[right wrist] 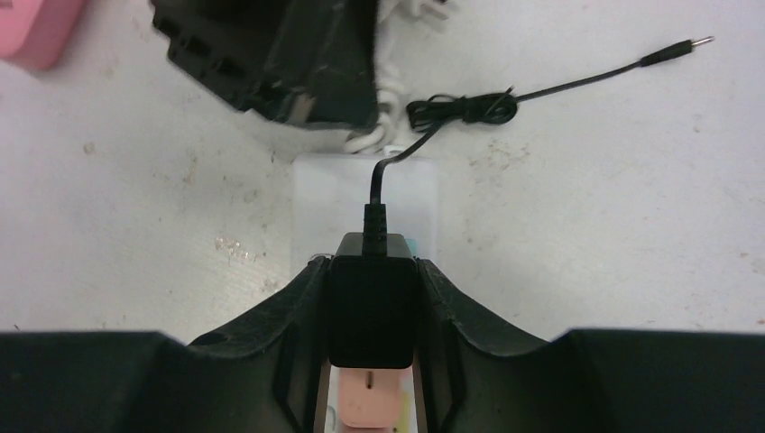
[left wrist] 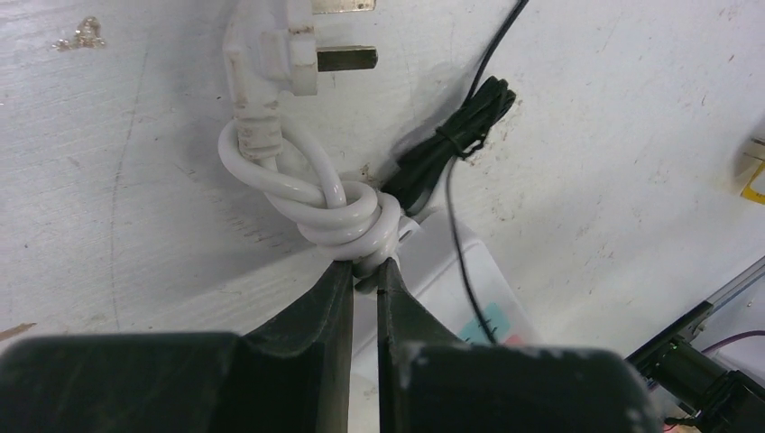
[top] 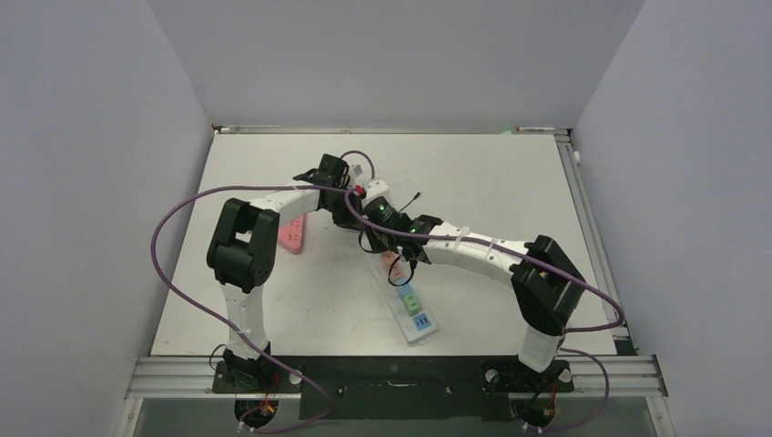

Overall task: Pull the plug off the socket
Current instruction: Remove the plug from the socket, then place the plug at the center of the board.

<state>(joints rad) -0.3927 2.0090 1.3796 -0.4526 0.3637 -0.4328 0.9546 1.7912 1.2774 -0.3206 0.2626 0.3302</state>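
Observation:
A white power strip (top: 415,315) with coloured sockets lies slantwise on the table; this is the socket (right wrist: 364,191). My right gripper (right wrist: 373,271) is shut on the black plug (right wrist: 373,316), which stands over the strip just beyond a pink socket (right wrist: 370,399). Whether its pins sit in the strip is hidden. The plug's thin black cable runs to a tied bundle (right wrist: 465,110). My left gripper (left wrist: 364,263) is shut on the strip's coiled white cable (left wrist: 347,216) at the strip's far end. In the top view the left gripper (top: 369,202) and right gripper (top: 398,253) are close together.
The strip's own white three-pin plug (left wrist: 280,52) lies loose on the table beyond the coil. A black barrel jack (right wrist: 677,50) trails off to the right. A pink object (top: 291,234) lies left of the grippers, beside the left arm. Grey walls enclose the table.

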